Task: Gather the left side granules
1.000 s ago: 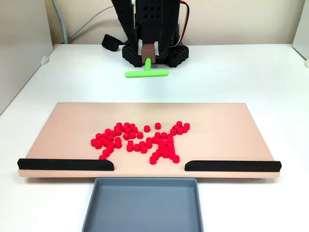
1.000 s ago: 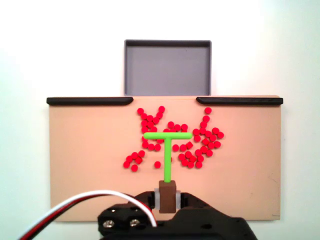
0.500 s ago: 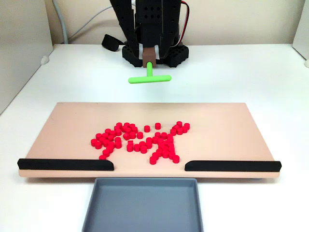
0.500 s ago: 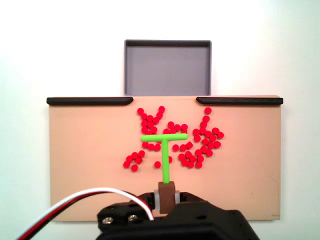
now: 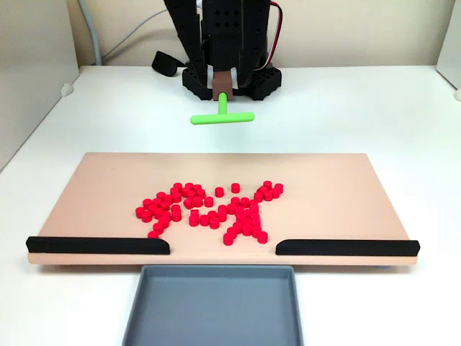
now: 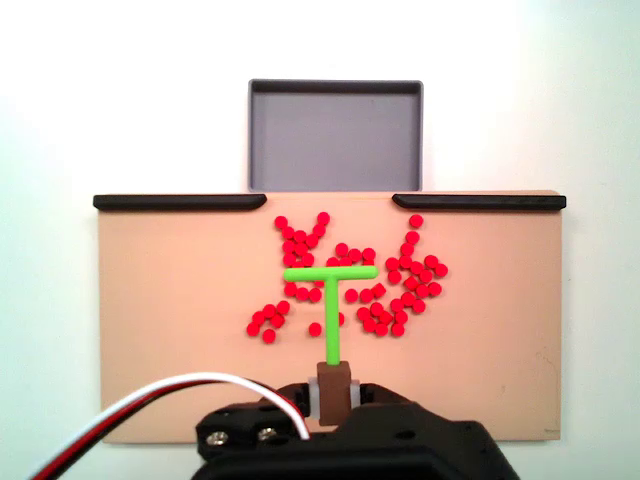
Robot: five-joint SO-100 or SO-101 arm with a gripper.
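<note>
Dozens of granules (image 5: 209, 209) sit mid-board on my screen, well in front of the end effector (image 5: 222, 92). It's clamped on the green pusher (image 5: 222, 115), held off the board (image 5: 108, 187).

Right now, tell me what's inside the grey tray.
The grey tray looks empty: bare floor, no granules. In a fixed view its near end is cut off, but the other shows it whole.
</note>
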